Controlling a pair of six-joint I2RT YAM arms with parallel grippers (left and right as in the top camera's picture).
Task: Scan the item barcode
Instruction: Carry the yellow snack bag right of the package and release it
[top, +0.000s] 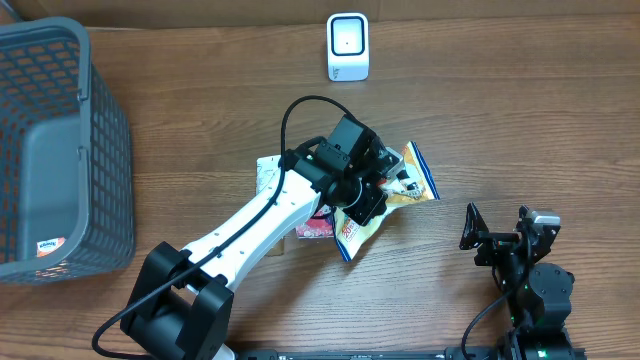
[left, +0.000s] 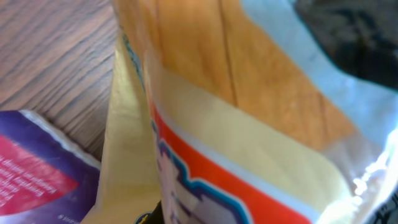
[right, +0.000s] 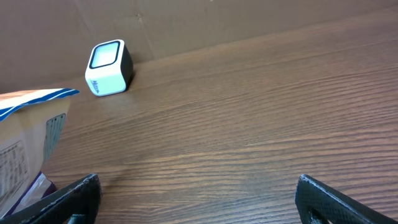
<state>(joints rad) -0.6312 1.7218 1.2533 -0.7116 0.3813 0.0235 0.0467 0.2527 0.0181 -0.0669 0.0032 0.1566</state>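
Grip status: left hand (top: 375, 190) is clamped shut on the snack bag (top: 405, 185), pinching it near one edge. The rest of the bag fans out past the fingers, toward the right arm. We cannot tell whether the bag is fully clear of the tabletop (top: 520, 110).

Right hand (right: 198, 193) is idle, fingers wide apart, nothing in them, well apart from the bag.

Directly under the left hand lies a purple packet (left: 37, 168), with a white tube (top: 268, 172) just beside it on the arm side. The scanner (top: 348, 47) stands well beyond the left hand, with bare tabletop between.

How we'd run this step:
- Lift straight up first, so the bag doesn't drag the purple packet along.
- From the right wrist view a printed panel on the bag faces that hand. It is too small to say whether it's the barcode, so we shouldn't assume which face carries it.
- Roll the wrist until the code face squares up to the scanner window.
- An edge pinch on floppy film will likely swing and curl, so we move smoothly and let it settle.
- Stop near the window without touching it.
- Risks: glare off the film, or a crease across the code.
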